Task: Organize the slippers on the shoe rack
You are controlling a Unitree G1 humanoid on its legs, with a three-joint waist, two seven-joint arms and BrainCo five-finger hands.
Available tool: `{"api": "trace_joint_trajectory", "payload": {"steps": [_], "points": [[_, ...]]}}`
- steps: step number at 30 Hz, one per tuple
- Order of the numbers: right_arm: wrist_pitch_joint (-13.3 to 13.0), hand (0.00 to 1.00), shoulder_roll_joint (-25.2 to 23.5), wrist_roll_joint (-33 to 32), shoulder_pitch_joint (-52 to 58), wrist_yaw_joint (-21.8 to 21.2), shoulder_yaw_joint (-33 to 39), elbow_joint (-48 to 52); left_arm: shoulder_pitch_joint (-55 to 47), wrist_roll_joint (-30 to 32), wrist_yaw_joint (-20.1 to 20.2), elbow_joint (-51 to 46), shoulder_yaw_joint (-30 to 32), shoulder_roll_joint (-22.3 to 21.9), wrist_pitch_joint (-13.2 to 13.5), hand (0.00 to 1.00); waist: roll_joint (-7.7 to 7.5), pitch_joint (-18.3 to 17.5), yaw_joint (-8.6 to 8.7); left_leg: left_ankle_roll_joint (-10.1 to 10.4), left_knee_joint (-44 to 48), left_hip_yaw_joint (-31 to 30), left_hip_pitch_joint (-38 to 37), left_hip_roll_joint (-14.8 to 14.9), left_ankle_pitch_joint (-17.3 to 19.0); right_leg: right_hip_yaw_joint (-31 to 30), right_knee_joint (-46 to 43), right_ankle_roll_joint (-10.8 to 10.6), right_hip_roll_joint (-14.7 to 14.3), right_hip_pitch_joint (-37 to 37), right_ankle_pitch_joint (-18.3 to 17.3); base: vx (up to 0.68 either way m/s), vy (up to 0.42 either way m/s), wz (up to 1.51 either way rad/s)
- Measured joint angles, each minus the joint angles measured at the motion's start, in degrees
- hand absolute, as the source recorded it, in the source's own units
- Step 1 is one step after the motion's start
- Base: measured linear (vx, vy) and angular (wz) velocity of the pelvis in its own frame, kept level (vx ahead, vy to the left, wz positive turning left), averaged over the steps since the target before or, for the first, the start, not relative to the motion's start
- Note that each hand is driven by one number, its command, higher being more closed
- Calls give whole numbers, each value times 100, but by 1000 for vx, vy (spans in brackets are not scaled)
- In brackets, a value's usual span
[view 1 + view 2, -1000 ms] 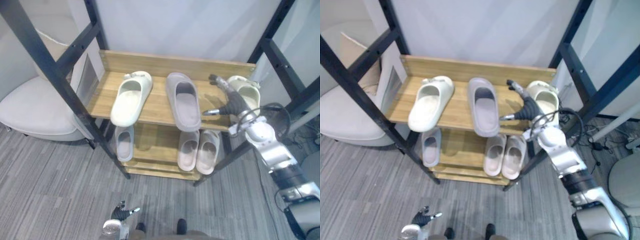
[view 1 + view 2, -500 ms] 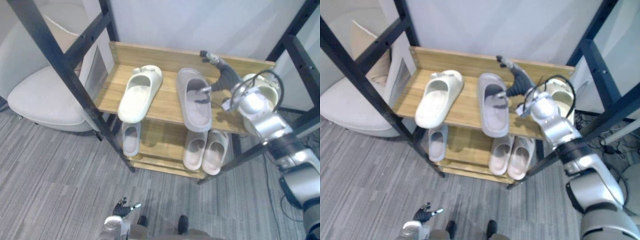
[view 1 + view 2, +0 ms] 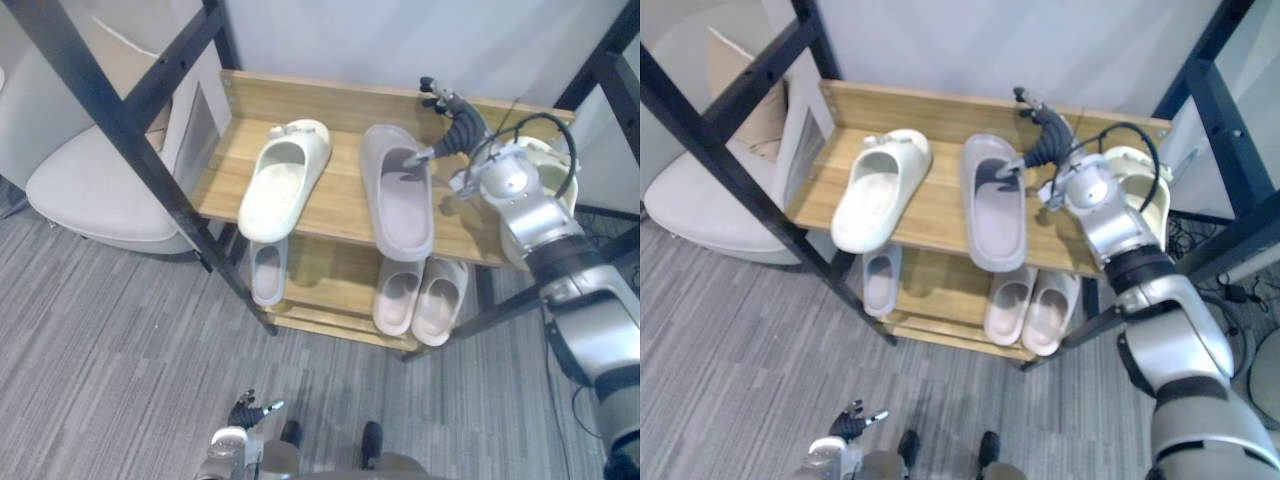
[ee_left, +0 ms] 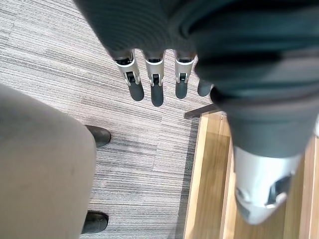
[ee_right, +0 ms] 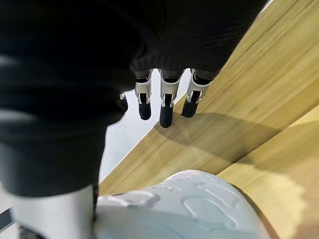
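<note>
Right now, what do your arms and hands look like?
The right arm is silver-grey, in rounded segments with dark bands at the joints. The right hand and left hand each have silver fingers with dark tips, and a dark ribbed cover over the back and wrist.

Shoe rack [image 3: 340, 108] before me | top shelf [image 3: 338, 200]: cream slipper [image 3: 283, 178], grey slipper [image 3: 397, 195], second cream slipper [image 3: 1152, 200] far right | lower shelf [image 3: 320, 275]: single slipper [image 3: 267, 272] left, pair [image 3: 398, 297] right

No legible words, numbers or signs anywhere on the wooden shoe rack [image 3: 335, 215], raised moulded shapes on the pale slipper [image 5: 199, 204] seen close up in the right wrist view, possibly a pattern rather than lettering, nothing readable.
</note>
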State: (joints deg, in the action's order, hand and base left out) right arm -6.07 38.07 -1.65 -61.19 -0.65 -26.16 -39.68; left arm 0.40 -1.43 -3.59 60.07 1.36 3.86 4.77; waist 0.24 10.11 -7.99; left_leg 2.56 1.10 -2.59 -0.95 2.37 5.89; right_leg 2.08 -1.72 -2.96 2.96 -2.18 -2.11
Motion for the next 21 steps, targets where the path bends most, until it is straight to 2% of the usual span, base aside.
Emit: {"api": "trace_joint_trajectory", "payload": {"steps": [1,2,7,14,21], "points": [[2,0,-8,108,-35,-19,-26,-10,0,-1,2,0,-1,0,-1,0,2,1,-1,0,0,3,0,0,0,-4,0,0,0,-2,0,0,0,0],[2,100,-8,178,-96,-45,-112,-32,0,-5,1,1,-2,1,-3,0,4,3,-1,0,0,6,0,0,0,-11,0,0,1,-4,0,0,0,0],[-22,100,-149,412,-321,-135,-216,-278,5,-41,7,17,-5,4,-10,0,13,10,0,0,0,22,-1,3,0,-26,0,1,-2,-2,1,0,0,0],[-77,100,-203,412,-327,-183,-335,-392,12,-43,26,24,-4,6,-12,0,10,16,-1,5,6,1,39,6,-3,12,-2,6,-10,14,4,0,0,3],[-127,100,-205,406,11,-276,-240,-246,16,-42,40,-12,104,23,-10,0,-85,74,1,27,-21,25,-51,-5,-16,7,-23,9,-24,71,0,0,0,0]]}}
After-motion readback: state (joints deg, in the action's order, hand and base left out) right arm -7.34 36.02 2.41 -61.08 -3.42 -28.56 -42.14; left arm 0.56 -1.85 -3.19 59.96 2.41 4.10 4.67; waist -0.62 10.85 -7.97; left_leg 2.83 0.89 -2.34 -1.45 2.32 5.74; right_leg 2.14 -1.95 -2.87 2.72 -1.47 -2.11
